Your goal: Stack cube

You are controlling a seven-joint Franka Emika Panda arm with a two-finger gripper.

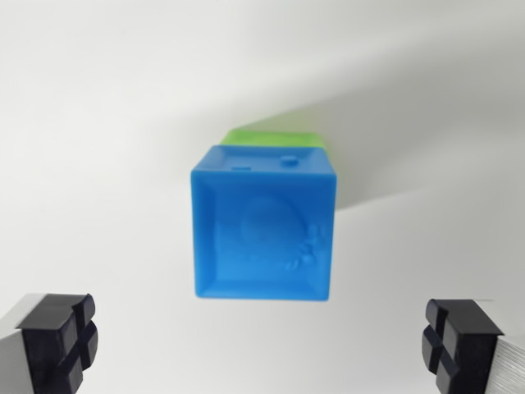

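Cube-wise, the blue cube (264,226) sits right on top of a green cube (275,137), only a sliver of green peeking out behind its far edge, both on a plain white surface (98,123). It's centred between the jaws but up past them, touching neither. The gripper (262,341) has its jaws spread wide, black fingertips (57,336) at the bottom corners, holding nothing.

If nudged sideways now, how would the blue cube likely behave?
The blue cube looks like rigid moulded plastic, probably light. It sits on the green cube, so a push would likely slide or topple it off. Flat faces: unlikely to roll.
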